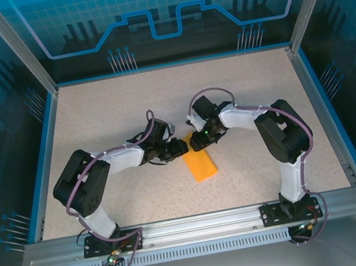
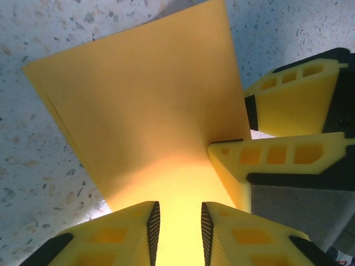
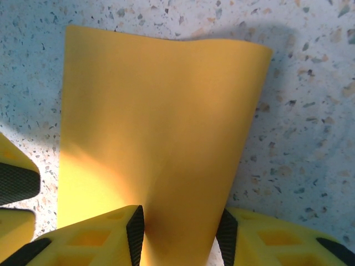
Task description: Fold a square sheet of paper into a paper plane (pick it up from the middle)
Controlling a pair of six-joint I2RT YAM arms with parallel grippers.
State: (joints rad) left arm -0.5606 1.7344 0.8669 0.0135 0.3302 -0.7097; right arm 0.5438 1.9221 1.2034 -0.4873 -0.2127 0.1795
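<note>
Nearest us, the folded sheet of paper [image 1: 202, 166] lies in the middle of the desk [image 1: 112, 110], a yellow strip with its long axis running away toward the end effectors. Both meet at its far end, nose to nose. The right end effector [image 1: 198, 142] straddles that end, paper bowed between its pads [image 3: 135, 233]. The left end effector [image 1: 178, 148] straddles the fold from the left; biting or not, I can't tell. Neither arm is nearer, I'd say: the next crease hinges on that shared far end.
</note>
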